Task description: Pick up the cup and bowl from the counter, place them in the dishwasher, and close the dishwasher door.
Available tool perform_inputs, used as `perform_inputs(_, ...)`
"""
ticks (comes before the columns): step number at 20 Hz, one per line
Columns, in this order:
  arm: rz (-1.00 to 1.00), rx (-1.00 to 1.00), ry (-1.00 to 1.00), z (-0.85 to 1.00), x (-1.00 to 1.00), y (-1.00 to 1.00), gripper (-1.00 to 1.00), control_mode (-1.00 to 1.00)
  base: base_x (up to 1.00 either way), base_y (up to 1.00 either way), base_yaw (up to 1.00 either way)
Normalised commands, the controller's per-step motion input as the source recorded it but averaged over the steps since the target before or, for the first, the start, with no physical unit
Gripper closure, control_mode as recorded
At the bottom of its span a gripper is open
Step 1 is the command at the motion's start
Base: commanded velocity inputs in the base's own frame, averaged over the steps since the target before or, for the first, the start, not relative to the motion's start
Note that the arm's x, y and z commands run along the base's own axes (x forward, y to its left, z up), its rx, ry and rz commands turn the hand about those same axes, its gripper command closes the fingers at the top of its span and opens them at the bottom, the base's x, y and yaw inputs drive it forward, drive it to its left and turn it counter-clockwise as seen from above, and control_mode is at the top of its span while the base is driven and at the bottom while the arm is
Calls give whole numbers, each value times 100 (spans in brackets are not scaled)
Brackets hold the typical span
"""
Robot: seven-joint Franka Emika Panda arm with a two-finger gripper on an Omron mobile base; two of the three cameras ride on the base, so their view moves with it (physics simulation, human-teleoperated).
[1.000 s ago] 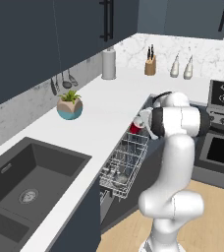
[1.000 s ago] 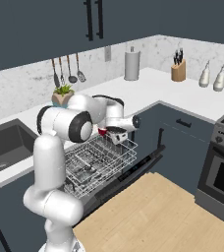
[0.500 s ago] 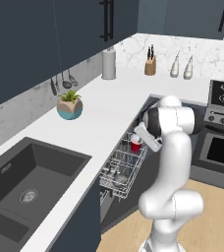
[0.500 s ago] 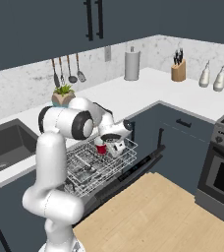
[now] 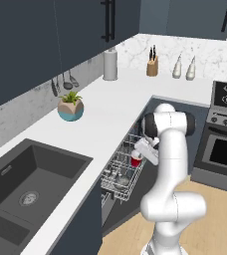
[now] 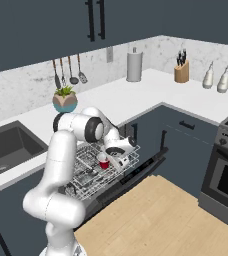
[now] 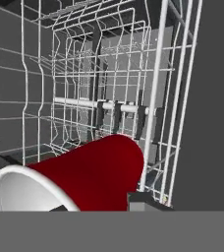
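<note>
The red cup (image 5: pixel 135 160) (image 6: pixel 104 163) sits tilted low inside the white wire rack (image 5: pixel 119 172) (image 6: pixel 88 167) of the open dishwasher. My gripper (image 5: pixel 140 152) (image 6: pixel 112 156) is just above it and shut on it. In the hand view the cup (image 7: pixel 92 179) lies between the fingertips (image 7: pixel 142 200), its white rim at lower left, with rack wires behind it. The navy dishwasher door (image 6: pixel 136 174) lies folded down flat in front of the rack. The white counter (image 5: pixel 110 107) (image 6: pixel 136 97) runs beside it. The bowl is hidden or out of view.
A teal planter (image 5: pixel 70 107) and a paper-towel roll (image 5: pixel 110 64) stand on the counter, with a knife block (image 5: pixel 152 65) and two bottles in the corner. The dark sink (image 5: pixel 26 182) is to the left. The steel oven (image 5: pixel 224 149) (image 6: pixel 226 185) is to the right, with wooden floor (image 6: pixel 156 215) between.
The arm has come down from counter-edge height, carrying the cup into the pulled-out rack. The cup now sits low among the wires.
</note>
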Motion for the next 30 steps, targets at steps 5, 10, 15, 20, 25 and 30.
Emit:
perform_inputs(5,9,0,0,-30,48,12,100,-100,0,0,0)
perform_inputs(10,6,0,0,-37,18,-4,100,-100,0,0,0)
perform_inputs(15,6,0,-13,15,0,-6,100,-100,0,0,0)
perform_inputs(20,4,0,-3,-38,0,15,100,-100,0,0,0)
perform_inputs(25,4,0,0,-50,-6,0,-100,-100,0,0,0)
perform_inputs(30,0,0,-1,10,-2,-7,-100,-100,0,0,0)
